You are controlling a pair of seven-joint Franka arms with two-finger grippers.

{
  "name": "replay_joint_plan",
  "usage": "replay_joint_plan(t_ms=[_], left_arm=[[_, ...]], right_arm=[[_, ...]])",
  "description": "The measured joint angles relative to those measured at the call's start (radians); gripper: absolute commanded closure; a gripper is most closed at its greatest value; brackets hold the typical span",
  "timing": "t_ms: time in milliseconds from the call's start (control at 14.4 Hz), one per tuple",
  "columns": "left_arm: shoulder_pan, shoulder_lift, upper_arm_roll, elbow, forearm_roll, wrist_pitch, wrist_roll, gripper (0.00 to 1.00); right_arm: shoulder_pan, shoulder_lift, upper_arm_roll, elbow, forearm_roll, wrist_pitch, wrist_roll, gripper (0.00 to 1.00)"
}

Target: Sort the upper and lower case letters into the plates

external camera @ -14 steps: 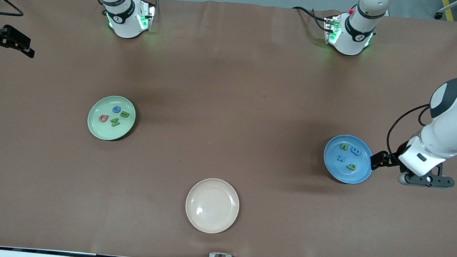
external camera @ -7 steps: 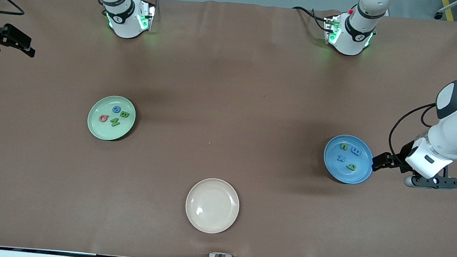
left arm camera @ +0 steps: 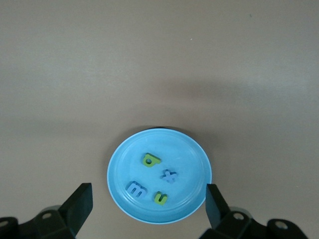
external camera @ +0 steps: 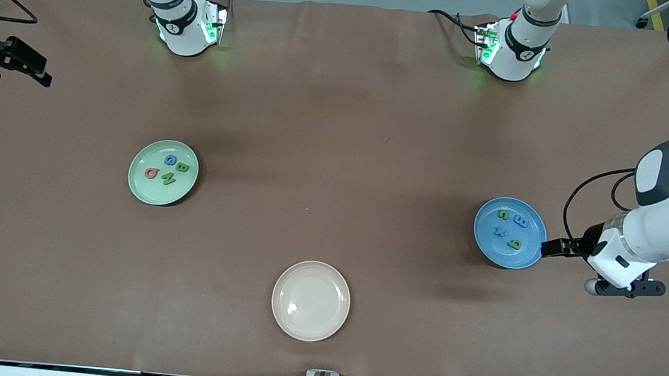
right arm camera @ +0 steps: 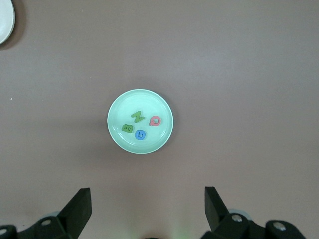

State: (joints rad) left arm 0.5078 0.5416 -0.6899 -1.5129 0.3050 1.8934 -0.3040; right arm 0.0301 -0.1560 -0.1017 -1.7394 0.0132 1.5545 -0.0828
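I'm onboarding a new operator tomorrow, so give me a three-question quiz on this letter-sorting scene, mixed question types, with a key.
1. True or false: the cream plate holds letters.
2. How many letters lie in the mint green plate?
3. Which plate is beside the left pincer? A) mint green B) blue C) cream

Key:
1. False, it is bare.
2. Four: two green, one blue, one pink.
3. B, the blue plate; that pincer is open at its rim. The right pincer, also open, waits at the right arm's end of the table.
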Motion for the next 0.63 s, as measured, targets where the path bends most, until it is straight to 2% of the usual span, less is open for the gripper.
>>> replay_joint_plan(t_ms=[348,487,626], left_arm=[[-0.3,-0.148,0.421,0.004,-0.235,-0.027,0.123,0.0],[-0.377,-0.198,0.527,-0.01,-0.272,-0.047,0.152,0.0],[-0.422,-0.24,0.584,-0.03,-0.279,-0.062,0.168,0.0]], right_arm=[[0.005,0.0,0.002,-0.001,0.0,0.004,0.001,0.0],[0.005,0.0,0.002,-0.001,0.0,0.004,0.001,0.0],[0.005,0.0,0.001,-0.001,0.0,0.004,0.001,0.0]])
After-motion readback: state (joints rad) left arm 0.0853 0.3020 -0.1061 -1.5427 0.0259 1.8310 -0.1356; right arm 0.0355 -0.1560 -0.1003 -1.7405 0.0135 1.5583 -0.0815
